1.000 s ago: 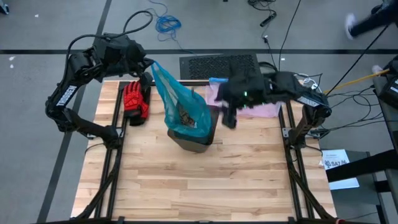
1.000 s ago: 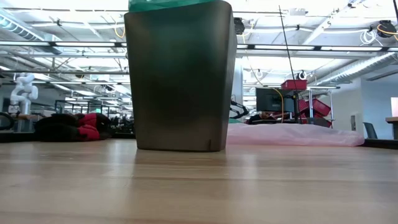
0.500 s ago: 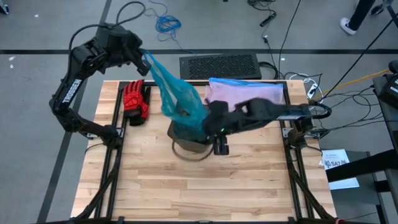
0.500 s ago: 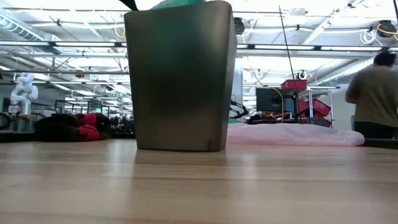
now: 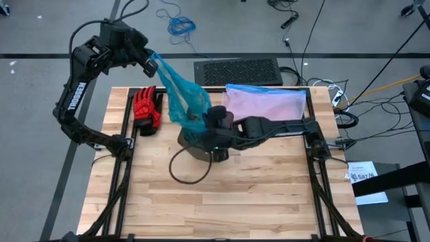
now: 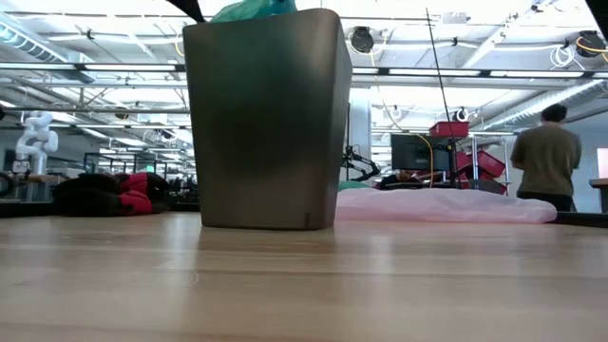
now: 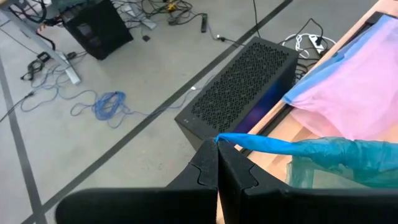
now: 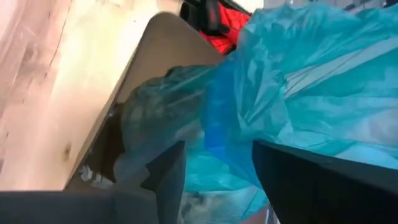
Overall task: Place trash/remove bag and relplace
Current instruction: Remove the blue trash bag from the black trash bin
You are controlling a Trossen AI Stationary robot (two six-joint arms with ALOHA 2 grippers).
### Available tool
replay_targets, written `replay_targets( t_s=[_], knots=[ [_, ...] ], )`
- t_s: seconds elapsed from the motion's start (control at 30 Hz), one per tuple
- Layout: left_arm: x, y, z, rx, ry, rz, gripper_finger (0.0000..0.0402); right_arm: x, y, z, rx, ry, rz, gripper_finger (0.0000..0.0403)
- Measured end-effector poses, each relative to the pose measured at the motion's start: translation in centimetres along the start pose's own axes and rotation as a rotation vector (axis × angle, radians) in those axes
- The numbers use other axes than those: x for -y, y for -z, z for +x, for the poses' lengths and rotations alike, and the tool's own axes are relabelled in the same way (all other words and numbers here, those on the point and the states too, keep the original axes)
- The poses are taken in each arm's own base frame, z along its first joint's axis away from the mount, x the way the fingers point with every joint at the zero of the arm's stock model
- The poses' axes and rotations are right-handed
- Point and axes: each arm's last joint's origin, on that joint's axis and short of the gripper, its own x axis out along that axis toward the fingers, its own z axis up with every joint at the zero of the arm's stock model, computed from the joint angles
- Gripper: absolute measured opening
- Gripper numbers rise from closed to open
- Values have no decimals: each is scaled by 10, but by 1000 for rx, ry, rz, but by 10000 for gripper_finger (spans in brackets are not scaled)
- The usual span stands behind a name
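Pinching the bag's (image 5: 180,97) corner, the left gripper (image 5: 149,66) stretches it beyond the table's (image 5: 255,195) far edge, arm lettered "TROSSEN". The right gripper (image 5: 215,131), fingers parted, straddles it over the bin (image 6: 261,119).

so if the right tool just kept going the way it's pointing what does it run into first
Most likely the bag: in the right wrist view, the teal plastic fills the space just ahead of the right tool's open fingers, with the bin beyond. Depth is unclear.

Grey floor (image 5: 54,27) strewn with cables; a person (image 6: 545,157) stands under ceiling lights.
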Motion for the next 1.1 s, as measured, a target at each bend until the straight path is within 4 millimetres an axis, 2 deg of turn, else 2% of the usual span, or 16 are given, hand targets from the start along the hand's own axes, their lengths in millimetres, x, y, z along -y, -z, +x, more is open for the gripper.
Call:
replay_targets(
  t_s=[0.23,0.4,0.53,0.6,0.7,0.77,0.87,0.97,1.1],
  knots=[
    [1,2,0,-24,7,9,0,6,-1,24,-14,13,0,138],
    [1,4,0,-36,21,10,0,3,0,43,-51,-5,-39,92],
    [2,5,-1,-39,51,10,0,5,1,43,-50,-11,-66,22],
    [3,5,-1,-41,64,9,0,8,2,36,-38,-13,-48,8],
    [3,5,-2,-40,75,9,0,22,4,13,30,-66,84,2],
    [4,5,-2,-36,96,8,0,37,8,-4,88,-156,235,1],
    [5,6,-4,-25,138,4,0,61,18,-17,133,-335,486,0],
    [7,5,-4,-13,185,5,0,81,28,-18,125,-493,702,0],
    [12,4,-5,3,269,6,0,107,42,-5,42,-679,1031,0]
  ],
)
